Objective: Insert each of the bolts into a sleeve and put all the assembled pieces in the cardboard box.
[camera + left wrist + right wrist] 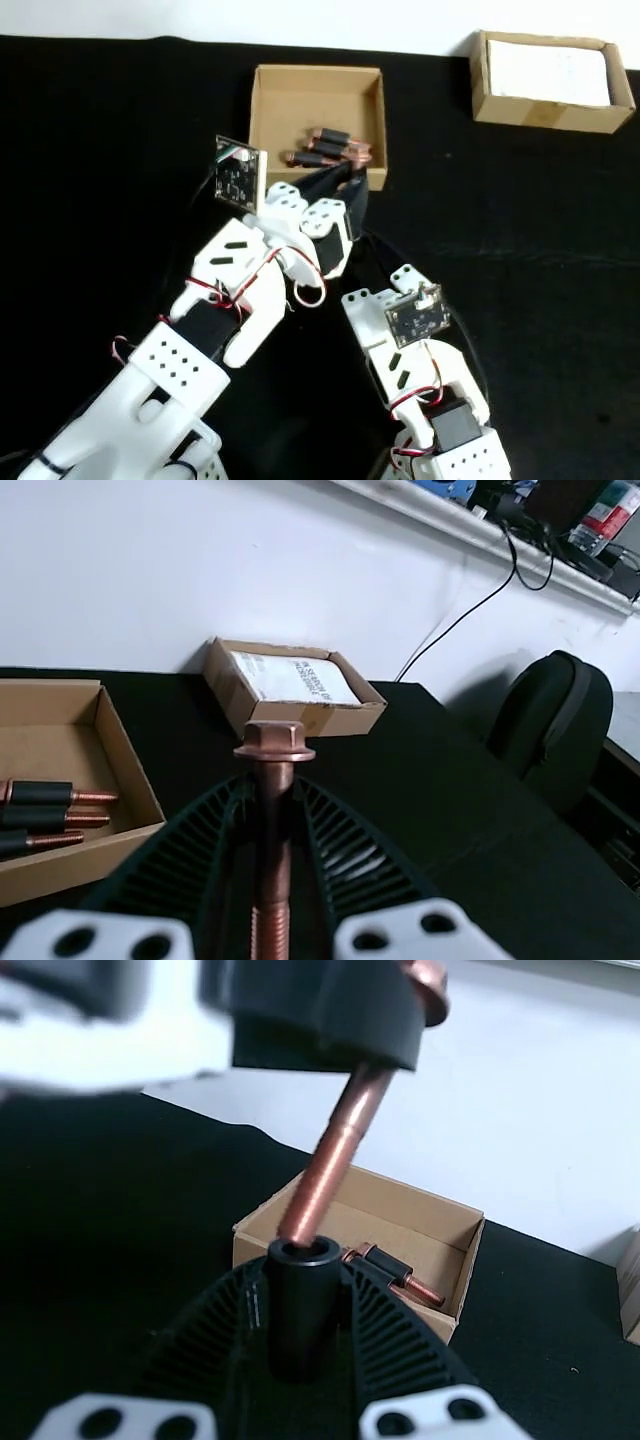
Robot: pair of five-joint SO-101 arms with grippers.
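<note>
Your left gripper (pixel 270 788) clamped on bolt (pixel 268 865), just beside cardboard box (pixel 265 112). Your right gripper (pixel 303 1265) clamped on sleeve (pixel 303 1315), near box front. Bolt tip at sleeve mouth. Three assembled pieces (pixel 326 148) inside box.

Two grippers meeting over a black table (pixel 100 150), just in front of an open brown cardboard box (pixel 268 110).

Toward the back, near the middle: the open box, with three copper bolts in black sleeves (pixel 330 148) lying side by side in its near right part. Well apart to the right, at the table's back edge: a second brown cardboard box (pixel 545 115) with a white paper sheet (pixel 548 72) inside. Just before the open box's near right corner: the left gripper (pixel 268 795), a flanged copper bolt (pixel 271 870) clamped between its fingers. Beneath it: the right gripper (pixel 303 1280), clasping a short black cylindrical sleeve (pixel 302 1320), the bolt's tip at the sleeve's open mouth.
</note>
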